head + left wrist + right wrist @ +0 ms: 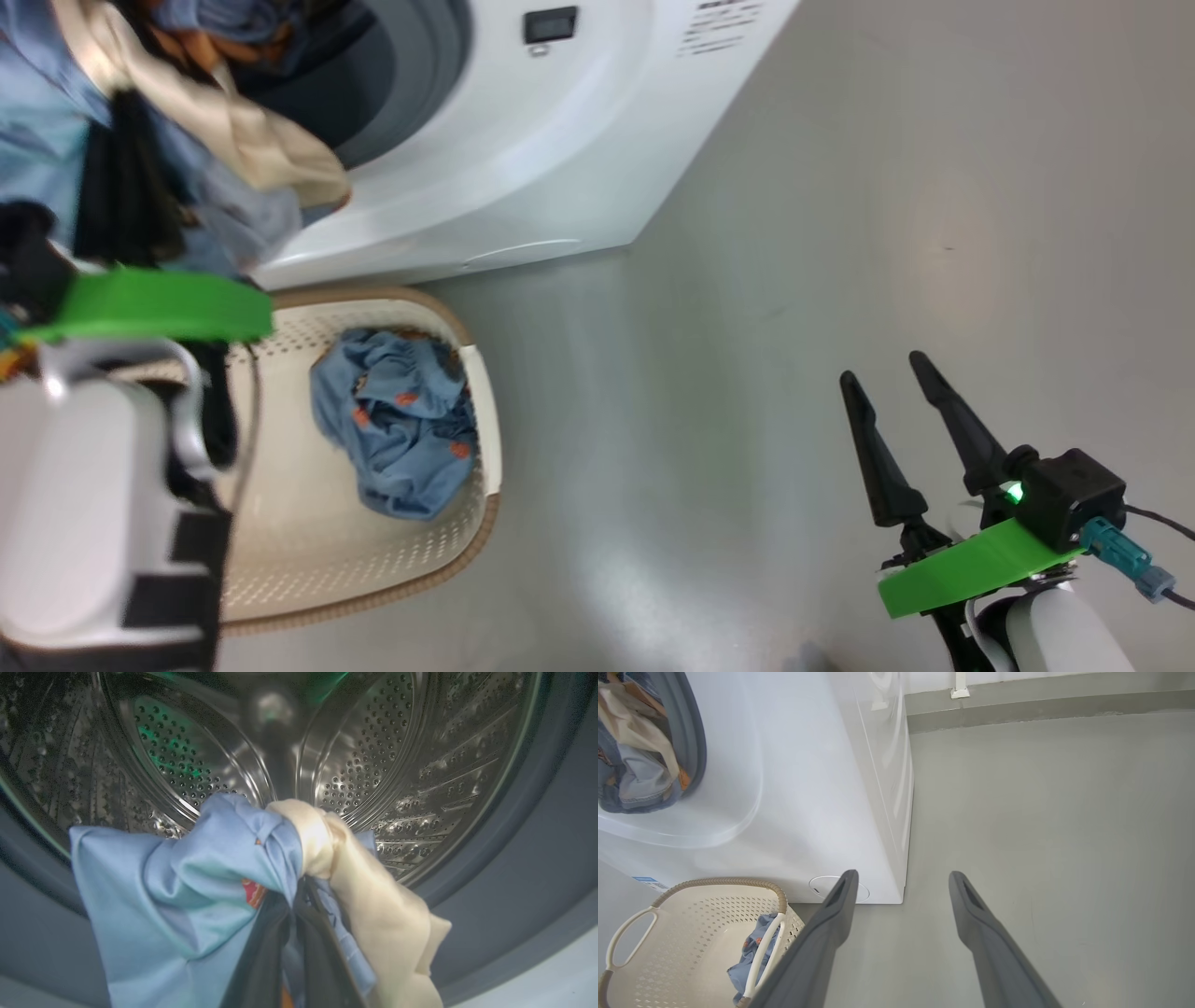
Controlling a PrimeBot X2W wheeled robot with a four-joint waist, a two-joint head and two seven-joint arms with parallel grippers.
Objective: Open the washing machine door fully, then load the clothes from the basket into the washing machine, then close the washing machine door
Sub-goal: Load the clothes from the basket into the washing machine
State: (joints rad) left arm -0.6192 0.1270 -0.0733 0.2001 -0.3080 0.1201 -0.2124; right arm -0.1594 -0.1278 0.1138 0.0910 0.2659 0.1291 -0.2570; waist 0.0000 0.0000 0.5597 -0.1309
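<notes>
My left gripper (299, 896) is shut on a light blue garment (163, 896) with a cream band (373, 905), holding it at the mouth of the steel drum (373, 742) inside the grey gasket (537, 858). From the head, that garment (233, 140) hangs over the lower lip of the white washing machine (523, 168), with the left gripper (121, 187) in it. A second blue garment with orange figures (401, 429) lies in the cream basket (467, 551) on the floor in front of the machine. My right gripper (883, 368) is open and holds nothing, low at the right over bare floor. The washing machine door is out of view.
Grey floor (887, 187) stretches to the right of the machine. The right wrist view shows the basket (714, 883) against the machine's front (808, 812), left of my right gripper (903, 875), and a wall base with a white fitting (959, 690) beyond.
</notes>
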